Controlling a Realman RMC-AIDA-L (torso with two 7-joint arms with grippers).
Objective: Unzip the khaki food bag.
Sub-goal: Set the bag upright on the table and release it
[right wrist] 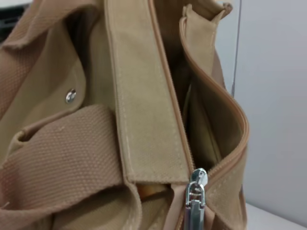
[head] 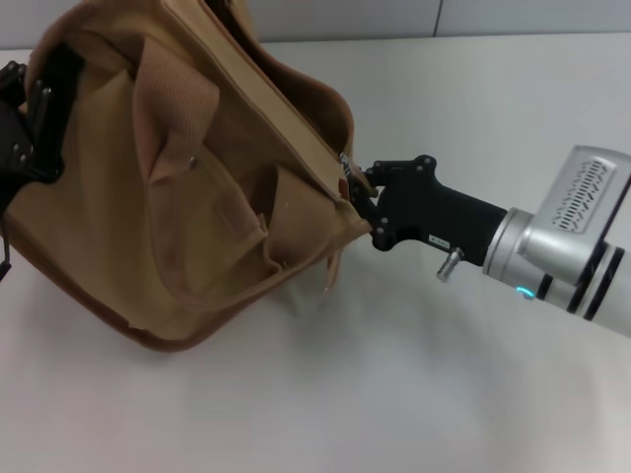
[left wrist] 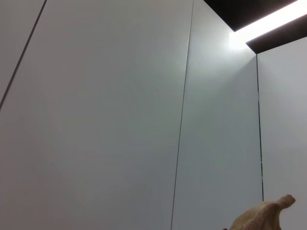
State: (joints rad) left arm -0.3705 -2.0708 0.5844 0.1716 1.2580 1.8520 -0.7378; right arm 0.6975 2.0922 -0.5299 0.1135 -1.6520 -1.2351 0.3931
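Observation:
The khaki food bag [head: 187, 187] lies tilted on the white table, front pocket and one webbing handle [head: 173, 99] facing up. My right gripper [head: 357, 189] is at the bag's right end, closing on the silver zipper pull [head: 345, 164]. In the right wrist view the pull [right wrist: 196, 189] sits at the near end of the zipper, and the top seam [right wrist: 225, 115] gapes open behind it. My left gripper [head: 39, 113] is at the bag's far left end, clamped on its edge. The left wrist view shows only a tip of tan fabric [left wrist: 264, 215].
The white table [head: 444, 394] stretches in front of and to the right of the bag. A grey wall [head: 513, 15] runs along the table's back edge. My right arm [head: 552, 246] reaches in from the right, low over the table.

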